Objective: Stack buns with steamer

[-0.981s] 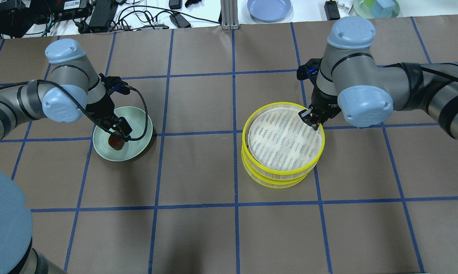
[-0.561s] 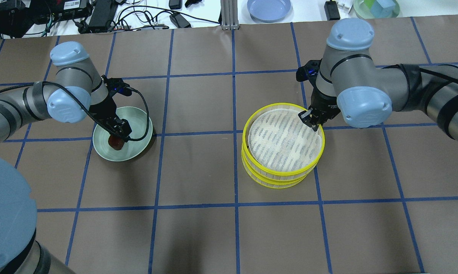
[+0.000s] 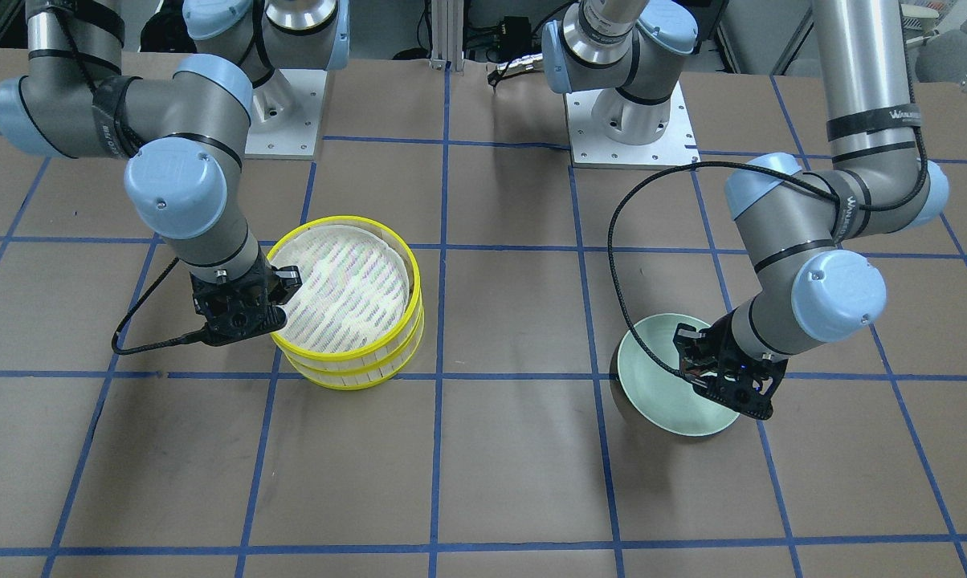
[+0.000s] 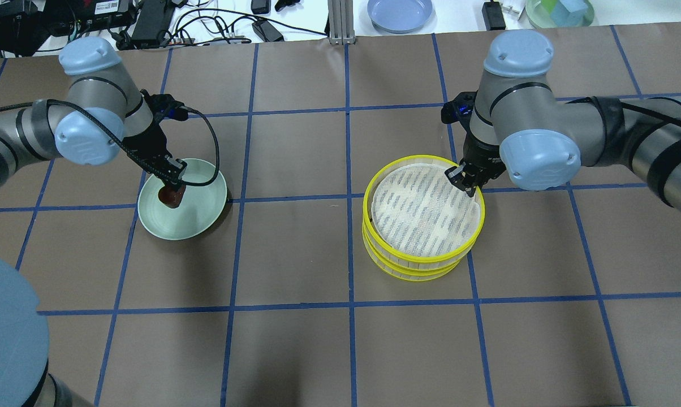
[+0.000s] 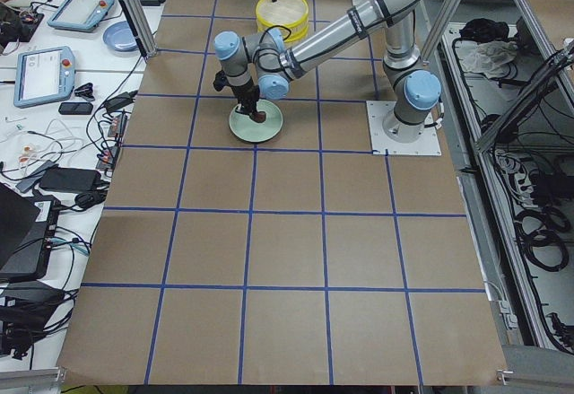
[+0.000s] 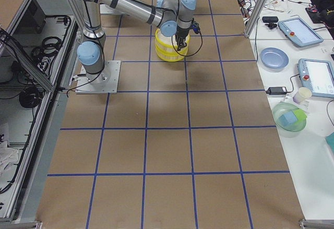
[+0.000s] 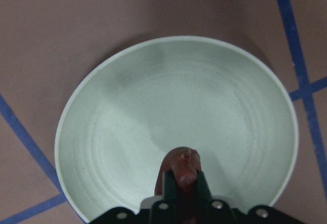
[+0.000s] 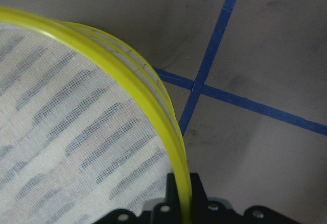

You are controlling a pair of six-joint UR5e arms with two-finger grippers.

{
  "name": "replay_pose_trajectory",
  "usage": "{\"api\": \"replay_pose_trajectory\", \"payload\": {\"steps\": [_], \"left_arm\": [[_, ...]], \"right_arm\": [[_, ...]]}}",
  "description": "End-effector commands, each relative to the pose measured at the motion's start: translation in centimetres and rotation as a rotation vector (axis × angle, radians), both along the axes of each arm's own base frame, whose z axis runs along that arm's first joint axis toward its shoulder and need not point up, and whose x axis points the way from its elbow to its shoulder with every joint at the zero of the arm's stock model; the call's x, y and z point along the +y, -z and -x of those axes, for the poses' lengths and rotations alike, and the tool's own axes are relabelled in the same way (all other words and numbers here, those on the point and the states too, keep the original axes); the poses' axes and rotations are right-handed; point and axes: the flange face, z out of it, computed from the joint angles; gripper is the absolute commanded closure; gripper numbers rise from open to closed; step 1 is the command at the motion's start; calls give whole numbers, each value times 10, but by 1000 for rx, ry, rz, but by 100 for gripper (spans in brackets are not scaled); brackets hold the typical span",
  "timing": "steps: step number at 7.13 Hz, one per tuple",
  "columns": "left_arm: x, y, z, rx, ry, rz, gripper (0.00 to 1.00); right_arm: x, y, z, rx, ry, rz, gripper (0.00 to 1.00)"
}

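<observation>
Left jaws pinch the brown bun (image 4: 171, 196) over the green plate (image 4: 205, 210) | right jaws clamp the top basket (image 4: 419, 212) by its yellow rim, on the lower basket (image 4: 415, 273) | tip: lift level, grip firm, carry bun slowly.

Overhead and front opposed, sharing the table (image 4: 295, 254), side views distant — wrist cameras close
</observation>
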Motion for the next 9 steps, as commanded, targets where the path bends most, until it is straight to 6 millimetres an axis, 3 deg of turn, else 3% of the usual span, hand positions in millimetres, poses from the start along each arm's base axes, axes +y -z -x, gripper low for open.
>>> {"api": "replay_pose_trajectory", "payload": {"steps": [1, 2, 3, 4, 5, 6, 7, 8, 9], "left_arm": [[0, -86, 49, 54, -173, 23, 100], [11, -106, 87, 76, -237, 41, 100], [23, -119, 126, 89, -301, 49, 100], [36, -129, 162, 94, -350, 50, 100], [46, -131, 194, 136, -358, 41, 100], [49, -121, 211, 168, -418, -4, 100], [60, -128, 232, 177, -405, -2, 100], [82, -129, 273, 175, -336, -7, 100], [91, -114, 307, 174, -373, -21, 100]], "right_arm": [[-2, 9, 4, 45, -5, -19, 39], [-2, 12, 4, 45, -1, -26, 1], [-7, 5, 4, 43, 0, -10, 0], [-17, -19, 4, 45, 2, 44, 0], [-28, -71, 4, 39, 6, 105, 0], [-16, -134, 11, 42, 17, 87, 0], [2, -190, 15, 41, 36, 122, 0], [22, -239, 18, 40, 90, 199, 0], [34, -274, 18, 37, 125, 259, 0]]}}
